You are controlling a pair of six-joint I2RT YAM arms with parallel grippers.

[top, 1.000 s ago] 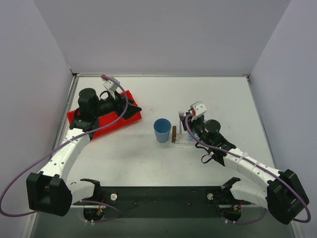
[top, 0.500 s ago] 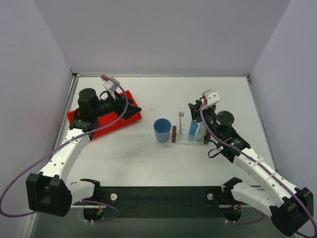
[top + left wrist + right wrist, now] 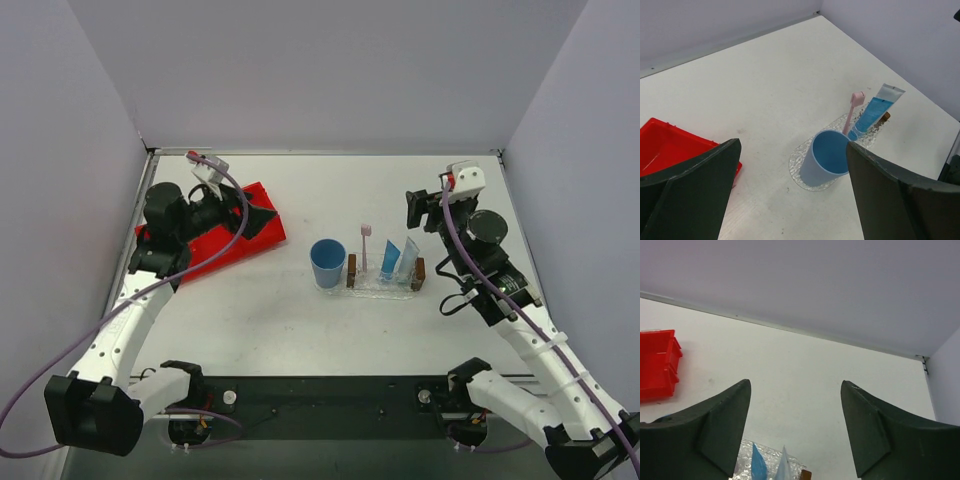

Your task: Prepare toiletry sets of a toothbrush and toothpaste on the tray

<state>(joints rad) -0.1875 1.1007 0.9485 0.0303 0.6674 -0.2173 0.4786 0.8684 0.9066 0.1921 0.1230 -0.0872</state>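
While left gripper (image 3: 270, 222) and right gripper (image 3: 412, 210) are held open, one set looks done.
Toothbrush (image 3: 365, 245) and toothpaste (image 3: 390, 258) are stood in centre tray (image 3: 385, 291).

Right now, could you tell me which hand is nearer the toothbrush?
Right. Right hand: just right of the toothbrush. Left hand: far left, at the red bin.

White table (image 3: 300, 320), insp. from above: red bin (image 3: 670, 147) at L rear; clear bubbly mat (image 3: 796, 162) approx. ctr, well apart from bin; black base plate (image 3: 330, 395) along near edge.
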